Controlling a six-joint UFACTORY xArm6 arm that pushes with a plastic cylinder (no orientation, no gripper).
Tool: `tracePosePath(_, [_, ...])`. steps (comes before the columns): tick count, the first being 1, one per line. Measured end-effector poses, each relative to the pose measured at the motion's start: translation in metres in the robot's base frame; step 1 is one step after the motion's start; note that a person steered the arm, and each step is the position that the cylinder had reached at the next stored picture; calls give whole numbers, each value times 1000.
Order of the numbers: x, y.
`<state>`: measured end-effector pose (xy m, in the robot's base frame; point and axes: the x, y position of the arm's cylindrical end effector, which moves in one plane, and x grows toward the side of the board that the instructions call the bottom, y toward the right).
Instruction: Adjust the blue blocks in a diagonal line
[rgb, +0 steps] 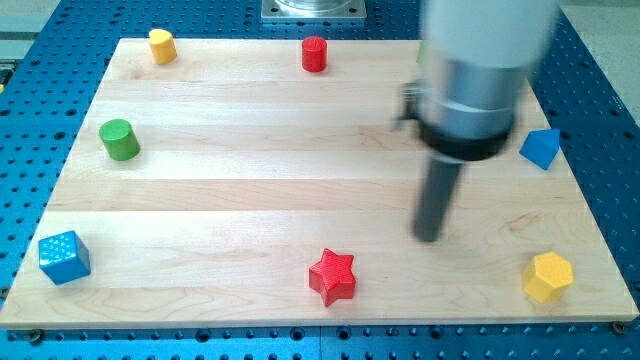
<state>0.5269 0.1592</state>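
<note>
No jaws here, only my tip (429, 237) moving fast, low over the wooden board (250, 200), touching no block, up and right of the red star (332, 277). Blue cube (64, 257) at bottom left corner; other blue block (540, 148) at the right edge, well apart.

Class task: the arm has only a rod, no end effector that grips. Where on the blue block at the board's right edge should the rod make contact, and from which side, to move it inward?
Push, don't grip. My tip is left of and below the blue block, so it should probably circle to the block's right face and push leftward. The block sits at the wooden board edge, so approach room looks tight.
</note>
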Motion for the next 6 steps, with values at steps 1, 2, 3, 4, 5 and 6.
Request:
tracePosePath(1, [-12,96])
tracePosePath(2, [-56,153])
tracePosePath(3, [-91,173])
tracePosePath(4, [-90,94])
tracePosePath(5, [-79,55])
tracePosePath(6, [-72,64])
